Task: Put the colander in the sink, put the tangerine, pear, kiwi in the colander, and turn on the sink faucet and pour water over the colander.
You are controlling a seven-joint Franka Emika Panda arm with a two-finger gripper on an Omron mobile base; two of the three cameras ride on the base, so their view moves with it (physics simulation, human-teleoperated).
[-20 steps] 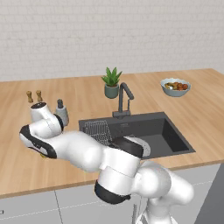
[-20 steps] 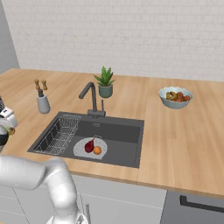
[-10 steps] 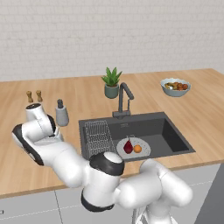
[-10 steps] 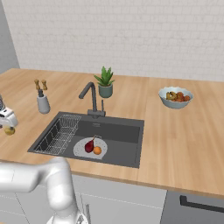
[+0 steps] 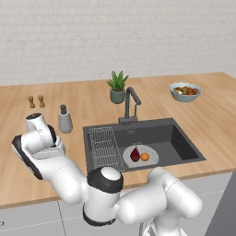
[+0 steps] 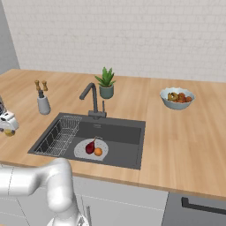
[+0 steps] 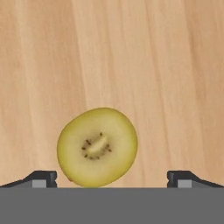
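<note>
Since the earlier frame the arm has swung further left and lowered over the counter.

Left base view: the colander [image 5: 140, 156] lies in the sink [image 5: 184, 143] with the pear [image 5: 134, 155] and tangerine [image 5: 144, 156] inside.

Right base view: the gripper [image 6: 8, 128] hangs just above the kiwi [image 6: 9, 132], far left of the sink.

Hand view: the kiwi [image 7: 97, 147], cut face up, lies between the wide open fingers [image 7: 41, 178], slightly nearer the left one.
</note>
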